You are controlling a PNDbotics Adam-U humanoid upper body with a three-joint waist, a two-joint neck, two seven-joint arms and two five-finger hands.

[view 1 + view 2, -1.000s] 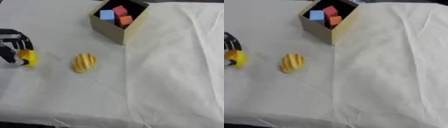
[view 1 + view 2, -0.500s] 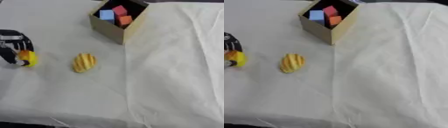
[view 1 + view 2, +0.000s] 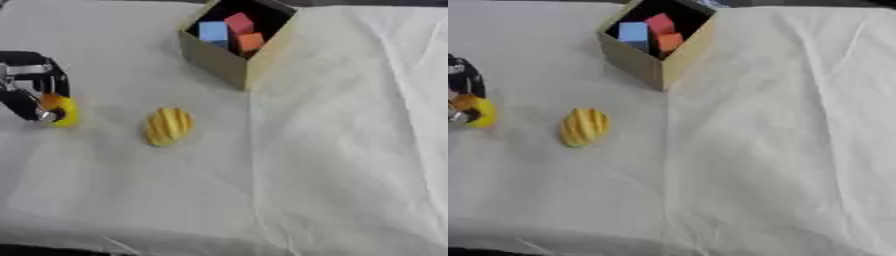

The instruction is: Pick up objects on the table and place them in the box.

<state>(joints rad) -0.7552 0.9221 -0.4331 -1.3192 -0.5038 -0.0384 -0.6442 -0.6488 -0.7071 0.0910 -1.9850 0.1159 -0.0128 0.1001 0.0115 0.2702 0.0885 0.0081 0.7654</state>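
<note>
At nine o'clock on the desk [image 3: 350,150], the left hand [image 3: 31,90] curls its fingers [image 3: 54,82] around a yellow object [image 3: 63,110]; box [image 3: 229,55] at twelve.

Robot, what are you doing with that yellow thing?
The robot's left hand has its fingers curled round a small yellow and orange object at the table's left edge. A ridged yellow object lies on the white cloth, untouched. The cardboard box at the back holds blue, red and orange blocks. The right hand is out of sight.
</note>
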